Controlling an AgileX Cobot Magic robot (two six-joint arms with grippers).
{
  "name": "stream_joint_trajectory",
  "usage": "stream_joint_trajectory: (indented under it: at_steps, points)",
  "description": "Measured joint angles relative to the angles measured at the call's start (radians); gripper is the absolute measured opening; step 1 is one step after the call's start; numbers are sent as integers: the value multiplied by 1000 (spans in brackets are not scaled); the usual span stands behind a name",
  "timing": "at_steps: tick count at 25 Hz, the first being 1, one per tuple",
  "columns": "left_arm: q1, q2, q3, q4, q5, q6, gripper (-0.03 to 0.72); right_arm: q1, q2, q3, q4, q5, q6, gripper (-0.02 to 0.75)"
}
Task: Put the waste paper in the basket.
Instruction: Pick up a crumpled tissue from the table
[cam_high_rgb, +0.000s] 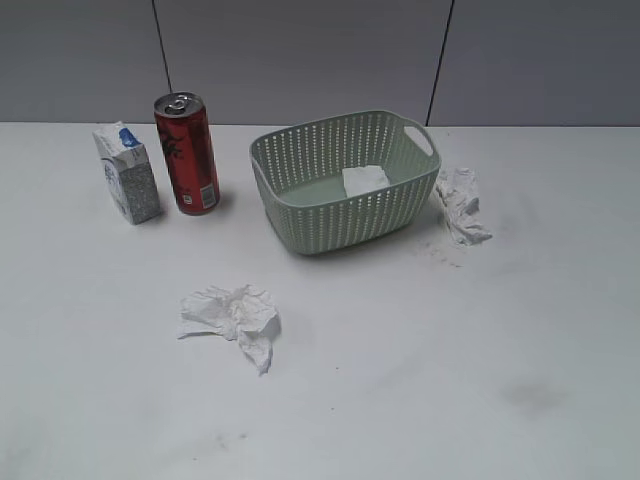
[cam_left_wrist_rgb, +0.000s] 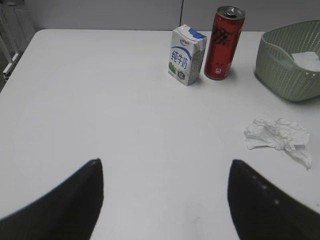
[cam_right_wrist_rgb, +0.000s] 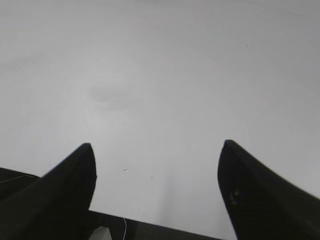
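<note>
The sage-green basket (cam_high_rgb: 345, 180) stands at the table's middle back, with one flat folded white paper (cam_high_rgb: 365, 181) inside it. A crumpled white paper (cam_high_rgb: 232, 317) lies on the table in front of the basket, to its left. Another crumpled paper (cam_high_rgb: 460, 203) lies against the basket's right side. In the left wrist view the basket (cam_left_wrist_rgb: 290, 62) is at the upper right with paper (cam_left_wrist_rgb: 306, 60) in it, and the front paper (cam_left_wrist_rgb: 278, 137) lies right of my left gripper (cam_left_wrist_rgb: 165, 167), which is open and empty. My right gripper (cam_right_wrist_rgb: 156, 147) is open over bare table. Neither gripper shows in the exterior view.
A red drink can (cam_high_rgb: 186, 153) and a small white-and-blue milk carton (cam_high_rgb: 126, 172) stand left of the basket; both also show in the left wrist view, the can (cam_left_wrist_rgb: 223, 42) and the carton (cam_left_wrist_rgb: 187, 54). The table's near edge shows in the right wrist view (cam_right_wrist_rgb: 165, 227).
</note>
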Motion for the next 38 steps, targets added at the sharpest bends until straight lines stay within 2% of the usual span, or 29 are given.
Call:
stream_joint_trajectory:
  at_steps: [5,13,16,20,27,34,38]
  points:
    - [0,0,0,0,-2,0,591,0,-239,108,0,25,0,571]
    - [0,68,-64,0,-61,0,591,0,-570,113,0,28,0,571]
    - [0,158,-97,-2,-107,2,591,0,-605,115,1,32,0,571]
    - [-5,312,-139,-23,-177,68,591,0,-607,116,2,32,0,571]
    - [-124,558,-201,-34,-293,111,591,0,-607,116,3,32,0,571]
    - [-275,849,-291,-31,-301,163,591,0,-607,117,-8,32,0,571]
    - [-324,1025,-372,-30,-268,187,591,0,-607,117,-8,32,0,572]
